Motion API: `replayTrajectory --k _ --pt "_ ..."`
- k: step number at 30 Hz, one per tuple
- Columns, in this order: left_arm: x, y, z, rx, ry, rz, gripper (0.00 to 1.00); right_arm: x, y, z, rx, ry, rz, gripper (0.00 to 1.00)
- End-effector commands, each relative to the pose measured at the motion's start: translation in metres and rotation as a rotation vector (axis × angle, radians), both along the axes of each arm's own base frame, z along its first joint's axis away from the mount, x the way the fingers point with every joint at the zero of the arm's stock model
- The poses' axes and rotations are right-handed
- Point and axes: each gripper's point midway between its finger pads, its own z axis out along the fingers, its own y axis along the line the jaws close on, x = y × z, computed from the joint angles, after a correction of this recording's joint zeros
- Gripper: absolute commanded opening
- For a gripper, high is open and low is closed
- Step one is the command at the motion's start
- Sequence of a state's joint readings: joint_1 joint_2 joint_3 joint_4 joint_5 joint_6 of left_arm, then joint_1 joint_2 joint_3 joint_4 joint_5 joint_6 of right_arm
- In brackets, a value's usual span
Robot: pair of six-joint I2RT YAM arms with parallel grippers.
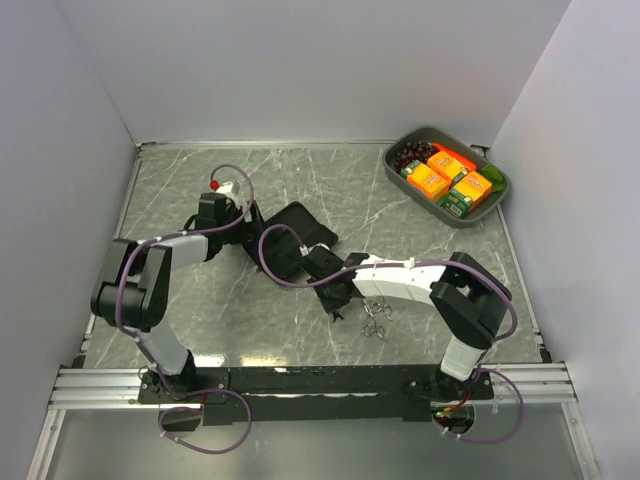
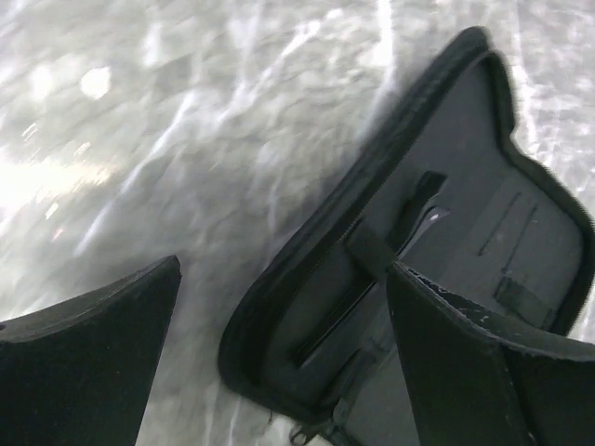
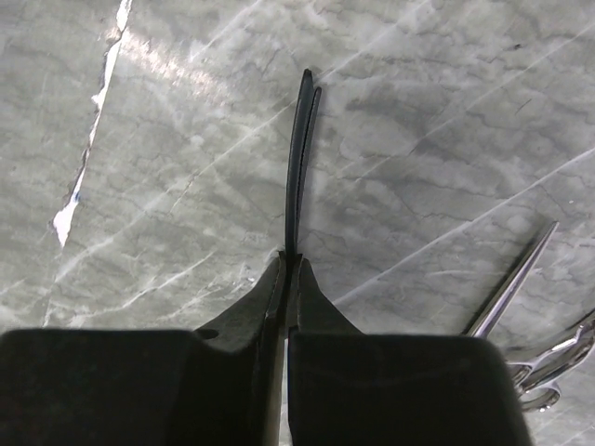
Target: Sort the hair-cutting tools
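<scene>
Marble table [image 1: 250, 180] bears open case [image 1: 300, 232], tray [image 1: 395, 172] of boxes [image 1: 430, 183]

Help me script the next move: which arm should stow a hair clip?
Right. The right tool is shut on the thin black pointed hair clip; the left tool hangs open by the open black zip case.

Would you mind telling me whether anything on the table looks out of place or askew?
Nothing looks damaged or spilled. The one oddity is the grey bin at the far right corner: it holds grapes and orange boxes, unrelated to hair tools. The scissors lie overlapping beside the right arm.
</scene>
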State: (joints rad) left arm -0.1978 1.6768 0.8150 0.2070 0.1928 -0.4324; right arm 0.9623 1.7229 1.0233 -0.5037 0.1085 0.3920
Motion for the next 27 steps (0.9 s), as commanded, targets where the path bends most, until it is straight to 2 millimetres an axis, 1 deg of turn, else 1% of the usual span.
replayTrajectory --k 1,2,3,4,5,7,8,9,11,14,17,19,20,21,22,23,24,25,26,27 --pt "0.038 -0.027 0.042 -0.047 -0.179 -0.156 0.96 -0.027 -0.007 -0.004 0.015 0.079 0.046 0.00" --pt "0.040 -0.030 0.041 -0.052 -0.180 -0.175 0.95 -0.030 -0.011 -0.005 0.010 0.084 0.048 0.00" --pt "0.041 -0.033 0.032 -0.052 -0.157 -0.190 0.95 -0.031 -0.014 -0.005 0.005 0.084 0.047 0.00" --pt "0.047 -0.036 0.036 -0.056 -0.169 -0.209 0.93 -0.032 -0.016 -0.003 0.007 0.085 0.044 0.00" --pt "0.046 -0.041 0.033 -0.067 -0.158 -0.237 0.87 -0.034 -0.019 -0.003 0.001 0.088 0.047 0.00" --pt "0.044 -0.045 0.021 -0.081 -0.114 -0.264 0.78 -0.036 -0.022 -0.001 -0.001 0.089 0.045 0.00" --pt "0.042 -0.049 0.018 -0.092 -0.103 -0.281 0.68 -0.038 -0.025 -0.003 -0.005 0.095 0.041 0.00" --pt "0.042 -0.050 0.013 -0.100 -0.086 -0.287 0.63 -0.039 -0.026 -0.002 -0.006 0.095 0.039 0.00" --pt "0.042 -0.052 0.012 -0.107 -0.079 -0.297 0.54 -0.039 -0.026 -0.001 -0.005 0.095 0.037 0.00" --pt "0.044 -0.055 0.012 -0.121 -0.067 -0.309 0.45 -0.041 -0.027 -0.001 -0.005 0.102 0.037 0.00" --pt "0.043 -0.060 0.008 -0.143 -0.055 -0.328 0.44 -0.041 -0.029 -0.002 -0.012 0.104 0.041 0.00" --pt "0.042 -0.062 0.008 -0.151 -0.050 -0.340 0.41 -0.042 -0.029 -0.003 -0.018 0.107 0.042 0.00" --pt "0.042 -0.062 0.007 -0.153 -0.043 -0.344 0.32 -0.042 -0.030 -0.003 -0.022 0.109 0.045 0.00" --pt "0.042 -0.063 0.006 -0.155 -0.040 -0.349 0.25 -0.042 -0.030 -0.003 -0.020 0.107 0.047 0.00" --pt "0.042 -0.063 0.007 -0.156 -0.037 -0.346 0.09 -0.042 -0.030 -0.003 -0.022 0.106 0.048 0.00" --pt "0.042 -0.063 0.007 -0.156 -0.035 -0.343 0.04 -0.042 -0.031 -0.003 -0.027 0.106 0.048 0.00" --pt "0.040 -0.062 0.006 -0.160 -0.027 -0.332 0.01 -0.042 -0.031 -0.003 -0.027 0.105 0.048 0.00" --pt "0.040 -0.061 0.005 -0.160 -0.025 -0.320 0.01 -0.042 -0.032 -0.003 -0.029 0.108 0.050 0.00" --pt "0.041 -0.059 0.010 -0.158 -0.037 -0.305 0.01 -0.042 -0.032 -0.003 -0.031 0.109 0.051 0.00" --pt "0.039 -0.056 0.008 -0.163 -0.020 -0.277 0.01 -0.042 -0.031 -0.002 -0.029 0.106 0.053 0.00"
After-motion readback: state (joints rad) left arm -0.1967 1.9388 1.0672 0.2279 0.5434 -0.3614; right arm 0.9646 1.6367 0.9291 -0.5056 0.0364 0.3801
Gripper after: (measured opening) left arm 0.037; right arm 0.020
